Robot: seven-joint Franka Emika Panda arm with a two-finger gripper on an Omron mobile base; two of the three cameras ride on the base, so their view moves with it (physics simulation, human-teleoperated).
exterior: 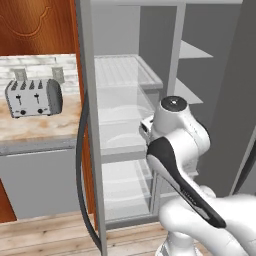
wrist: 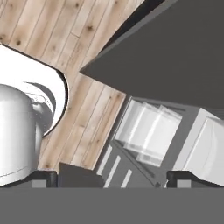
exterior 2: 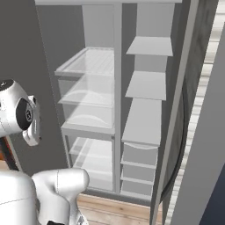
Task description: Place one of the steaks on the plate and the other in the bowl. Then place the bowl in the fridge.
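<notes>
Tool [wrist: 112, 178] spread wide, empty, aimed at fridge [exterior: 130, 75] bottom drawers; both doors open, glass shelves bare.

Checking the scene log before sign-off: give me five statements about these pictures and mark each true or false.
1. The fridge stands open. True.
2. A toaster sits on the counter left of the fridge. True.
3. The gripper is shut on a bowl. False: its jaws stand open and empty.
4. The floor is tiled white. False: it is wooden planks.
5. The glass shelves are packed with food. False: the visible shelves are bare.
</notes>
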